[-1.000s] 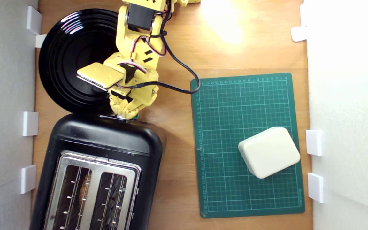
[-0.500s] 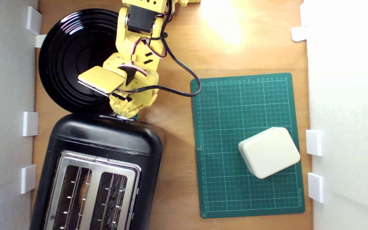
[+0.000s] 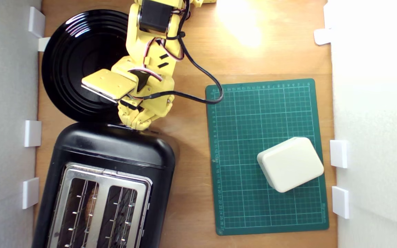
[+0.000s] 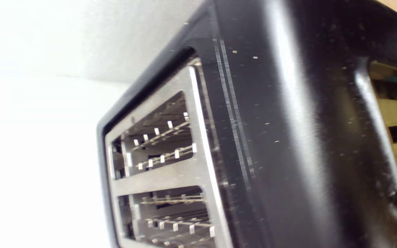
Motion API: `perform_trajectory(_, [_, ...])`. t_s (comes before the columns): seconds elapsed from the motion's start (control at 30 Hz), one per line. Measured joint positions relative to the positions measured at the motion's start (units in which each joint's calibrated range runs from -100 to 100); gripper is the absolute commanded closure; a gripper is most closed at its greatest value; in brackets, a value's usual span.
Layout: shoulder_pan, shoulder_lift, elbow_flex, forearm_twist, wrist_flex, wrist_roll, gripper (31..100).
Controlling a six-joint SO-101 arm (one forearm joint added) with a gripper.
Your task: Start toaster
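Black plate (image 3: 71, 65) at the exterior view's upper left; toaster (image 3: 109, 179) below it, slots up; yellow gripper (image 3: 137, 123) touching the toaster's upper end, jaw state impossible to tell; green mat (image 3: 250, 120) with white box (image 3: 289, 163) to the right on the tabletop (image 3: 191, 206).

We cannot see the fingers (image 3: 137, 126) apart: the yellow arm (image 3: 150, 58) covers them at the toaster (image 3: 112, 151) end wall, and its lever is hidden too. The exterior view's lower edge cuts off the toaster; the arm overlaps the black plate (image 3: 71, 62).
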Motion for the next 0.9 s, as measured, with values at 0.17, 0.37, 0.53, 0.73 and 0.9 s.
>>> perform_trajectory(0.17, [-2.62,-5.59,-0.56,-0.39,3.49,-0.05,98.9])
perform_trajectory(0.37, [-6.87,-16.42,5.10,-1.06,4.68,-0.11,98.9])
perform_trajectory(0.53, [-9.31,-27.43,15.38,-4.91,4.77,0.05,98.9])
perform_trajectory(0.73, [-11.12,-40.35,28.08,-9.82,4.77,0.00,98.9])
perform_trajectory(0.9, [-11.75,-49.69,38.18,-11.27,4.77,-2.21,98.9])
